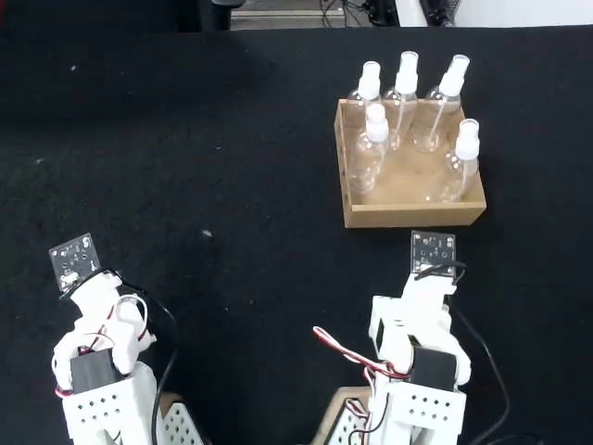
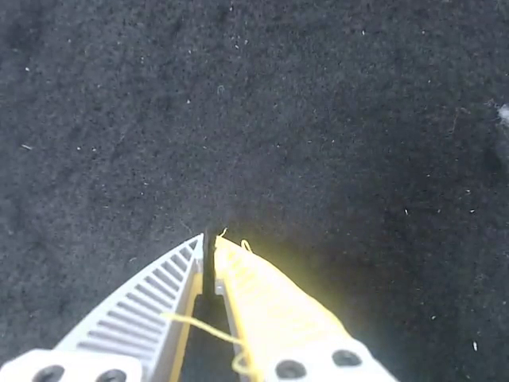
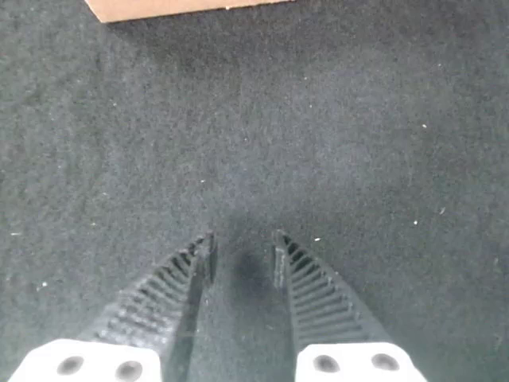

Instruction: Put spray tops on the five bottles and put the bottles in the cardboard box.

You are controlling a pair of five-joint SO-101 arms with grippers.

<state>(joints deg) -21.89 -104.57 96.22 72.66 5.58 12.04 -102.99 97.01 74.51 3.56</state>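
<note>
The cardboard box [image 1: 358,215] stands on the black table at the right. Several clear bottles stand upright inside it, each with a white spray top, such as one at the front right [image 1: 465,141] and one at the back left [image 1: 369,82]. My left gripper [image 2: 211,241] hovers low over bare black cloth, its fingers shut with nothing between them. My right gripper [image 3: 242,248] is open with a small gap and holds nothing. It hangs over the cloth just short of the box's near wall [image 3: 175,8]. Both arms are folded back at the table's near edge, the left arm [image 1: 97,324] and the right arm [image 1: 422,324].
Black cloth [image 1: 185,139] covers the whole table. Wide free room lies left of the box and between the arms. Cables and chair legs show past the far edge.
</note>
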